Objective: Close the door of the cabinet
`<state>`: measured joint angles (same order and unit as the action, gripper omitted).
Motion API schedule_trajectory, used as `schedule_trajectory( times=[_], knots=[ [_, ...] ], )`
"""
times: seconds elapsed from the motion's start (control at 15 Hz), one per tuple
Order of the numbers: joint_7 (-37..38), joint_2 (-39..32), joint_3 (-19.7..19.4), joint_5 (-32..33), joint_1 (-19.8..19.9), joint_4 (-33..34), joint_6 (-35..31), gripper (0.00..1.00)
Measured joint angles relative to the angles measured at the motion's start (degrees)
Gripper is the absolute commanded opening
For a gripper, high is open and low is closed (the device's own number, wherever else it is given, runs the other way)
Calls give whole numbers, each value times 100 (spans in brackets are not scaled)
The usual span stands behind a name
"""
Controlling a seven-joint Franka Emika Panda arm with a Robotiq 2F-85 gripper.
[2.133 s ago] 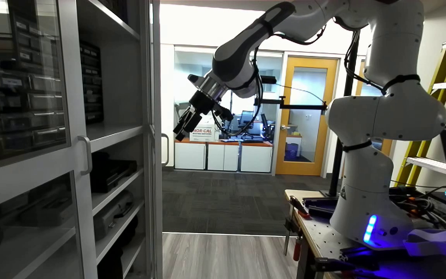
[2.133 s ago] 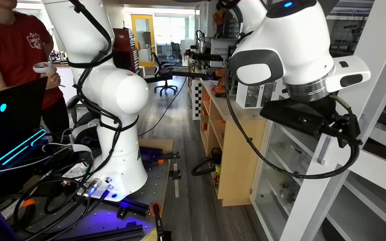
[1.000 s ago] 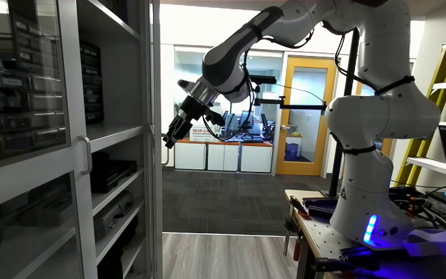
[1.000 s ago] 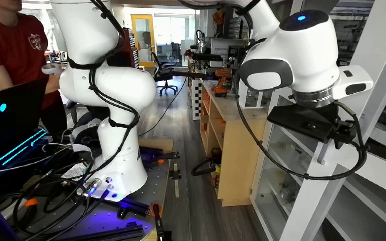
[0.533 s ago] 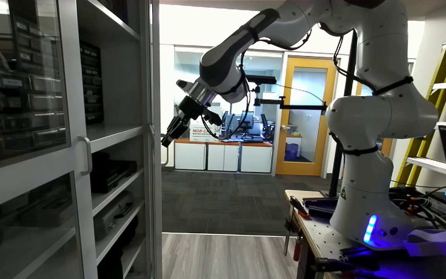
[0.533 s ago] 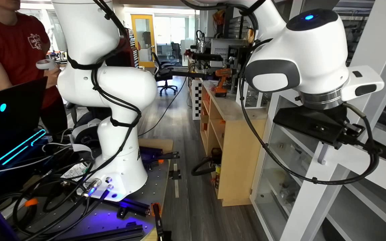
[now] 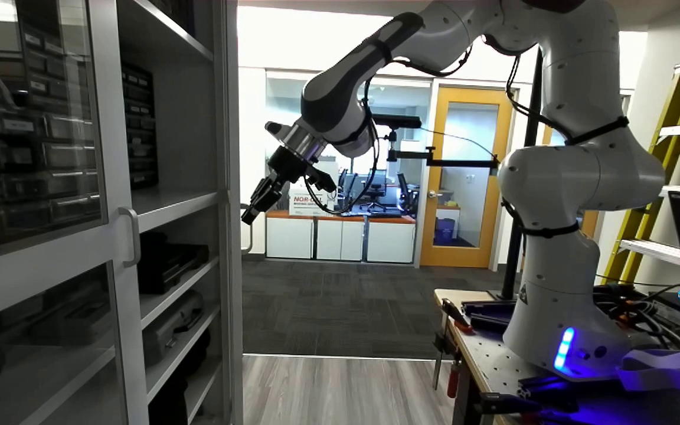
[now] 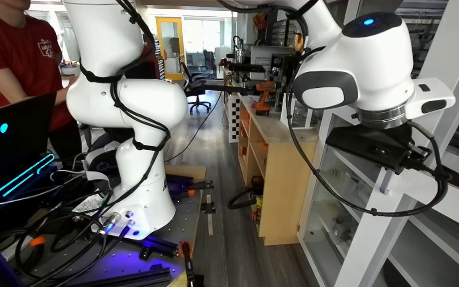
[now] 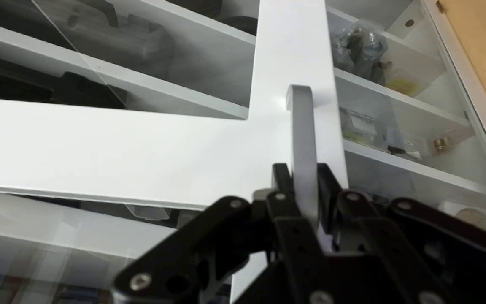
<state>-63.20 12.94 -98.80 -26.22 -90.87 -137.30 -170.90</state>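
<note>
Wrist view: nearest, the gripper [image 9: 305, 171] stands narrow, gripping the grey handle [image 9: 304, 139]; behind it comes the white-framed, glass-paned door [image 9: 209, 156], then far shelves [image 9: 112, 69]. In an exterior view the open door [image 7: 236, 295], at left, sits slightly farther left than a moment earlier.

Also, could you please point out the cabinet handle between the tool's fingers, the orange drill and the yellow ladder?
Cabinet handle [image 9: 304, 143]: in the wrist view, on its grey bar.
Orange drill [image 8: 265, 96]: in an exterior view, on its grip.
Yellow ladder [image 7: 651, 250]: in an exterior view, on one step.
</note>
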Motion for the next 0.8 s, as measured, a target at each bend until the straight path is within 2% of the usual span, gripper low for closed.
schedule_trajectory(
  times=[0.13,0.33,0.53,0.8],
  knots=[
    [99,-24,-211,5,-251,41,-38,6],
    [407,-90,-717,76,-842,109,-170,6],
    [1004,-155,-1472,396,-1661,212,-267,5],
    [2205,-168,-2723,1344,-2934,429,-279,5]
  ],
)
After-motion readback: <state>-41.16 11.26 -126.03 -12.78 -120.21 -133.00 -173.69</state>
